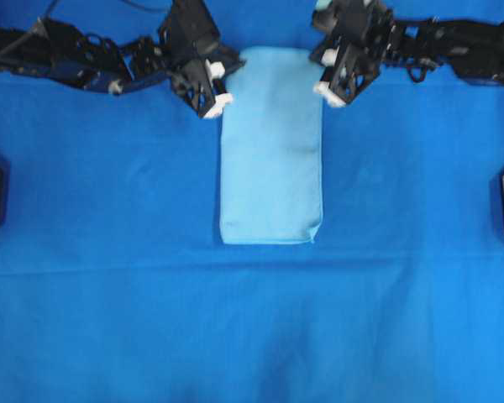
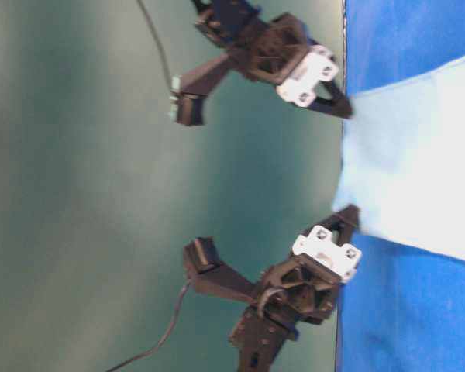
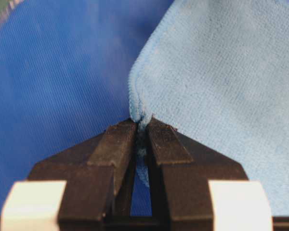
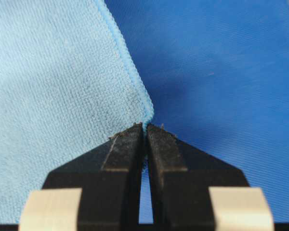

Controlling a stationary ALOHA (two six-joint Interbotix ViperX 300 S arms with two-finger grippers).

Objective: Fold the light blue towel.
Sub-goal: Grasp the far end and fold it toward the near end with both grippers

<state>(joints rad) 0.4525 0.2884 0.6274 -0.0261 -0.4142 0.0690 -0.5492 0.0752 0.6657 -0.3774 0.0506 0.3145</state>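
Here, two robot arms grip the far corners of the light blue towel (image 1: 271, 147), which lies as a long folded rectangle on the darker blue tablecloth (image 1: 109, 252). The left gripper (image 1: 215, 92) is clenched on the corner at its side, the right gripper (image 1: 328, 80) on the opposite corner, and the rest of the cloth stretches away from both pairs of jaws toward the near edge of the table. No container appears in any view.

The left wrist camera shows what the overhead cannot: the black fingers (image 3: 118, 144) pressed together, with a pinch of the towel's (image 3: 221, 86) rolled hem caught at their tips and a sliver of pale fabric running down the slit between them. Left of the jaws lies only the tablecloth (image 3: 53, 91). The right wrist camera shows the same closure, the fingers (image 4: 164, 144) meeting on the stitched corner of the towel (image 4: 53, 96), with the cloth spreading left of the jaws and the tablecloth (image 4: 221, 72) to the right.

The table-level view, turned on its side, alone reveals height: the held end of the towel (image 2: 418, 163) is drawn taut between the left gripper (image 2: 347, 219) and the right gripper (image 2: 342, 107), lifted off the tablecloth (image 2: 403, 310) against a green backdrop (image 2: 77, 186).
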